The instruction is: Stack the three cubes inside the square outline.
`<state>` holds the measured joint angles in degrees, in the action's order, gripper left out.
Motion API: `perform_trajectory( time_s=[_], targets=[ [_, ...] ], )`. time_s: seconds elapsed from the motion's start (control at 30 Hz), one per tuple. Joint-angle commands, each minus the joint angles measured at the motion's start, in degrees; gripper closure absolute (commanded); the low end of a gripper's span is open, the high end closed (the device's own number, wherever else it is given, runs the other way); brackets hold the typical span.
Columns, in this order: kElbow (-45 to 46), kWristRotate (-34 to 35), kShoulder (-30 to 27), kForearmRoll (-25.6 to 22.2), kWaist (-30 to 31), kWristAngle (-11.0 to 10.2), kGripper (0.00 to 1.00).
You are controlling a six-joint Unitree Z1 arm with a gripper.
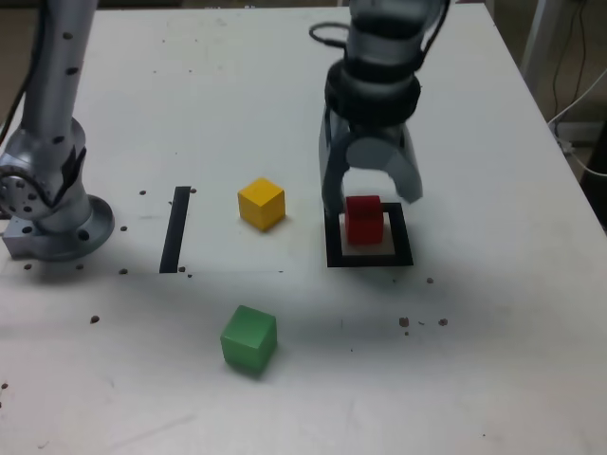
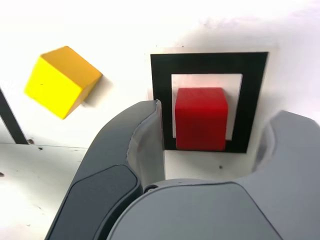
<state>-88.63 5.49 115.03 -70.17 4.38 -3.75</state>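
The red cube (image 1: 363,220) (image 2: 201,119) rests on the table inside the square outline (image 1: 370,259) (image 2: 210,62). My gripper (image 1: 372,202) (image 2: 212,125) hangs straight over it and is open, one finger on each side of the cube with a visible gap to both. In the exterior view the yellow cube (image 1: 262,203) (image 2: 60,82) sits just left of the outline. The green cube (image 1: 248,338) lies nearer the front edge, below the yellow one, and does not show in the wrist view.
A straight black strip (image 1: 175,229) (image 2: 10,120) is taped left of the yellow cube in the exterior view. The arm's silver base (image 1: 52,190) stands at the far left. Small dark specks dot the white table (image 1: 493,360).
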Motion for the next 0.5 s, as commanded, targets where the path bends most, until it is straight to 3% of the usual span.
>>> perform_trajectory(
  time_s=[0.0, 0.27, 0.47],
  targets=[
    [0.75, -1.93, -2.56, -0.25, 0.03, -0.73, 0.0],
    [8.4, -15.1, -11.25, -0.39, -2.31, -2.8, 0.0],
    [16.23, -26.53, -16.4, 0.2, -3.19, -7.47, 0.0]
  ],
)
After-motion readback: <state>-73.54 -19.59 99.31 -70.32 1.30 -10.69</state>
